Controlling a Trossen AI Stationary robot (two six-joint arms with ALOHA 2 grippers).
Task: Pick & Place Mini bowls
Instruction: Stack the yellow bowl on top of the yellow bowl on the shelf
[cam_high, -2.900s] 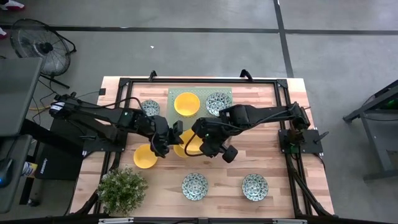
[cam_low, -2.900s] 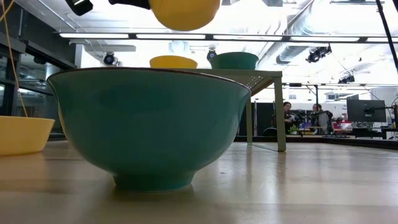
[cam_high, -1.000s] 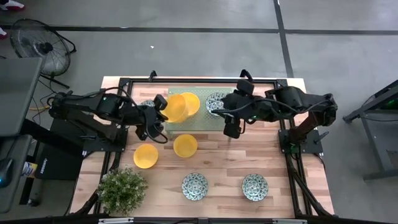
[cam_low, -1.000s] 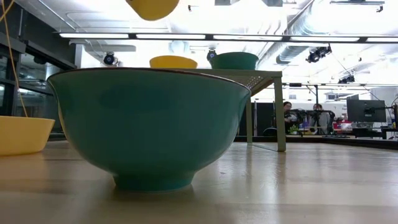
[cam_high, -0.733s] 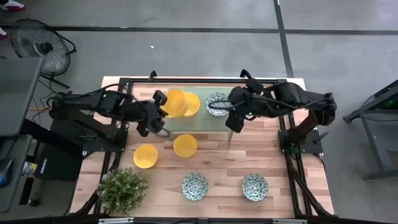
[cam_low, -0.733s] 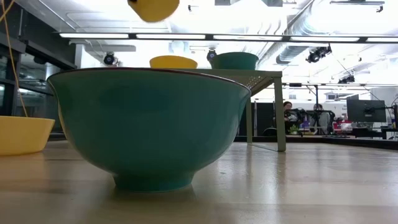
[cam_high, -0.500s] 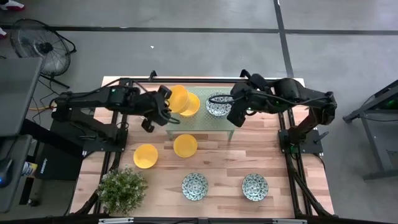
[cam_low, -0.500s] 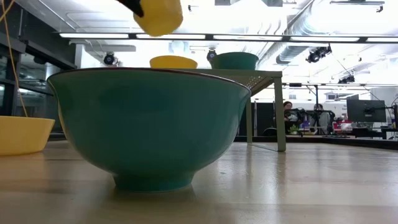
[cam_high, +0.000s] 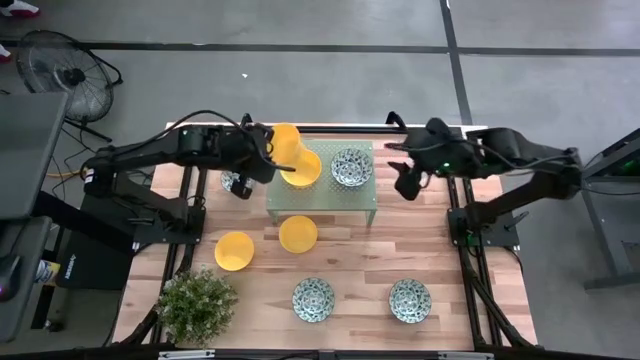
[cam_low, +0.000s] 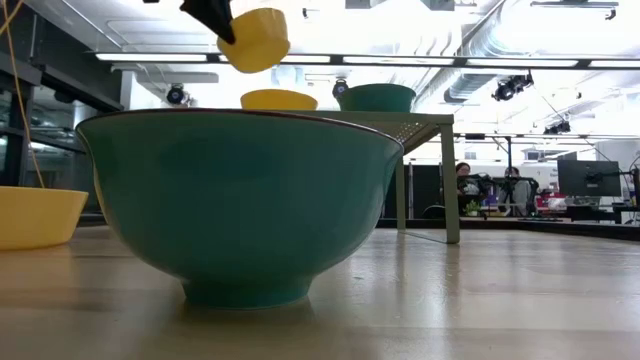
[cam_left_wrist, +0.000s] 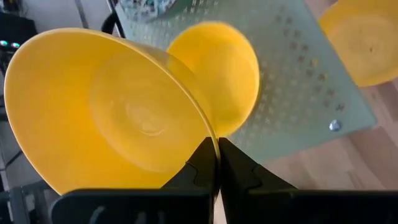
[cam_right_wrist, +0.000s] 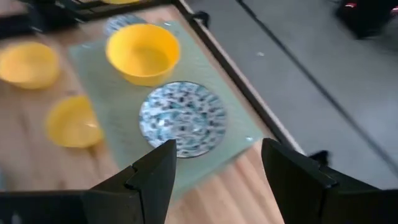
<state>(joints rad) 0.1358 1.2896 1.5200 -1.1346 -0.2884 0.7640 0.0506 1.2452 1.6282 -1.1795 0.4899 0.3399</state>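
Yellow mini bowl (cam_high: 285, 143), tilted on edge, was pinched by its rim in the left gripper (cam_high: 262, 152), the fingers closed tight on the thin wall as the left wrist view showed. It hung above the pale green perforated stand (cam_high: 355, 196), over the stand's left end, clear above the yellow bowl on the stand (cam_high: 303, 168), with a visible gap between them. That seated bowl lay directly beneath and slightly toward the stand's middle from the held one, so the coming move, by my reading, turned on levelling the tilted bowl and lowering it, either nested into the seated bowl or set on the bare stand beside it.

Right gripper (cam_high: 407, 183) hung off the stand's right end, fingers part open and empty. Nearest to it was the patterned bowl on the stand (cam_high: 351, 167).

Count, high view:
- yellow bowls: four. One held, one on the stand, two on the table (cam_high: 450, 250) in front of the stand's left half.
- patterned bowls: four. One on the stand, one mostly hidden by the left arm beside the stand's left end (cam_high: 231, 182), two near the table's front edge, well apart from the stand.
- potted plant (cam_high: 196, 305): one, front-left of the stand.
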